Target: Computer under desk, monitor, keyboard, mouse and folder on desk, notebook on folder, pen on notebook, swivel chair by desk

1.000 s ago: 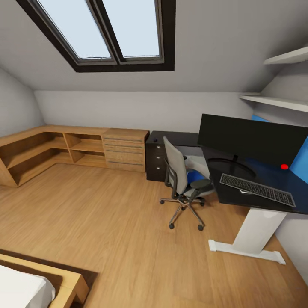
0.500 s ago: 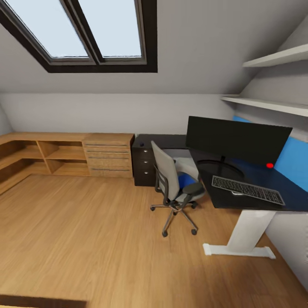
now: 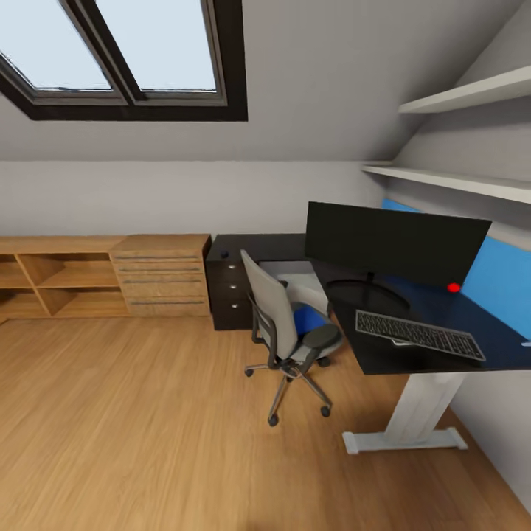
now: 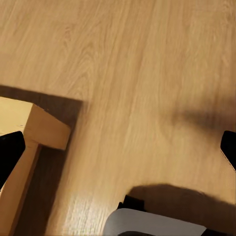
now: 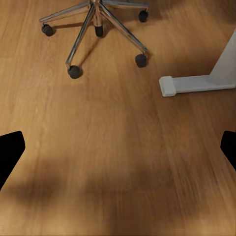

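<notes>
Both wrist views look down on the wood floor [image 5: 108,147]. In each, the two dark fingertips sit at opposite edges of the picture, so the left end effector [image 4: 118,147] and the right end effector [image 5: 118,147] are spread wide with nothing between them. The left wrist view takes in a light-wood corner [image 4: 42,130] standing on the floor; the right wrist view takes in the chrome star base of the swivel chair [image 5: 96,22] and the white foot of the worktop's leg [image 5: 196,83] just beside it. The head view gives the room instead — the swivel chair [image 3: 284,324] is drawn up at the worktop's [image 3: 383,354] inner edge, with the blue folder [image 3: 308,321] lying on its seat. On the glossy black top the keyboard [image 3: 419,335] lies along the near edge, and the monitor [image 3: 394,243] stands just behind it. The pale computer [image 3: 299,282] sits under the worktop beyond the chair. No readable writing shows.
</notes>
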Controlling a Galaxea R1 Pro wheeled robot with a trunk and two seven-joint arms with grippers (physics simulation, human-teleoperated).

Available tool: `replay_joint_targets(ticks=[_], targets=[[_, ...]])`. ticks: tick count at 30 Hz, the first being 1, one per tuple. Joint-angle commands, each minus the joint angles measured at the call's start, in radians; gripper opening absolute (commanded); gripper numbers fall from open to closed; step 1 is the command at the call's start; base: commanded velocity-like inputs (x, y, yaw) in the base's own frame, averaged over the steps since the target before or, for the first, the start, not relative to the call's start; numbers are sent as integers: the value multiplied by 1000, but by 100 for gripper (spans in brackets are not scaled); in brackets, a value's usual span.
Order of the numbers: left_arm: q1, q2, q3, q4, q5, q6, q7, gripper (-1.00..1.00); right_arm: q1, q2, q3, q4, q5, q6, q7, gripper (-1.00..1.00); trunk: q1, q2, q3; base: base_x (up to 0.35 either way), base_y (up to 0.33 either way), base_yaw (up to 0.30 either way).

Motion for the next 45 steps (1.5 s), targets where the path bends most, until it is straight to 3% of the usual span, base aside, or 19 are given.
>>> replay_joint_targets(ticks=[1, 16, 19, 22, 23, 27, 31, 45], targets=[[0, 0, -3, -1, 5, -2, 1, 100, -1, 0, 1, 1, 0, -3, -4, 100, 1, -1, -2, 321, 6, -6], [0, -2, -4, -1, 5, 1, 1, 100, -1, -3, -1, 2, -1, -4, -4, 100, 1, -1, -3, 269, 1, -1], [0, -8, -4, -2, 6, -5, 5, 100, -1, -2, 1, 2, 0, -4, -3, 100, 1, -1, -3, 35, 0, 0], [0, -29, -3, -3, 6, -8, 9, 100, -1, -1, 3, 2, 4, -4, -2, 100, 1, -1, -3, 14, 0, 0], [0, -44, -3, -2, 7, -5, 13, 100, -1, -2, 2, 2, 15, -3, -2, 100, 4, -8, -6, 2, 0, 0], [0, -50, -4, -1, 8, 8, 15, 100, -1, -2, 1, 2, 19, 0, -2, 100, 20, -36, -18, 0, 0, 0], [0, -49, -4, -1, 9, 56, 15, 100, -1, -3, 1, 2, 19, -1, -2, 100, 35, -64, -31, 0, 0, 0], [0, -49, -4, -1, 9, 59, 17, 100, -1, -2, 2, 5, 21, 0, -2, 100, 89, -162, -75, 0, 0, 0]])
